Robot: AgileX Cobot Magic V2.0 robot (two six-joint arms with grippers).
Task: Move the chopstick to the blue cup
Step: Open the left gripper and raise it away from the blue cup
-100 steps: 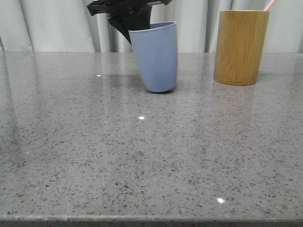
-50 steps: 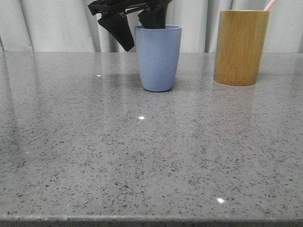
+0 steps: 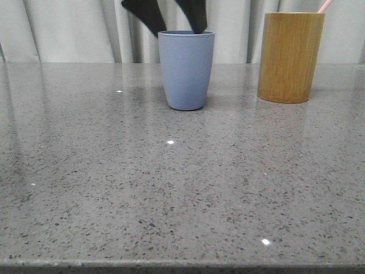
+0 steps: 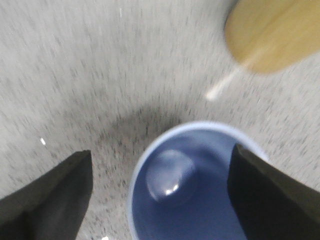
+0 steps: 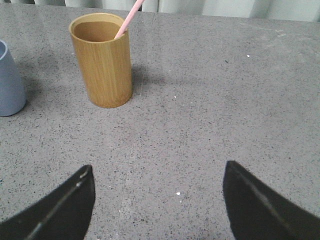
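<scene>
The blue cup (image 3: 186, 69) stands upright on the table, and the left wrist view shows it empty (image 4: 195, 195). My left gripper (image 3: 171, 23) hovers open just above its rim. One finger is outside the cup and the other is over the opening (image 4: 161, 150). A pale pink chopstick (image 5: 127, 17) leans in the tan wooden cup (image 5: 102, 60), and only its tip (image 3: 324, 5) shows in the front view. My right gripper (image 5: 158, 166) is open over bare table, well short of the wooden cup and holding nothing.
The wooden cup (image 3: 290, 57) stands to the right of the blue cup with a gap between them. A grey speckled stone table (image 3: 171, 188) stretches toward the front edge. Pale curtains hang behind the table.
The blue cup was tilted in my left gripper a second ago and now stands upright. The left gripper has opened and risen. The wooden cup has not moved.
</scene>
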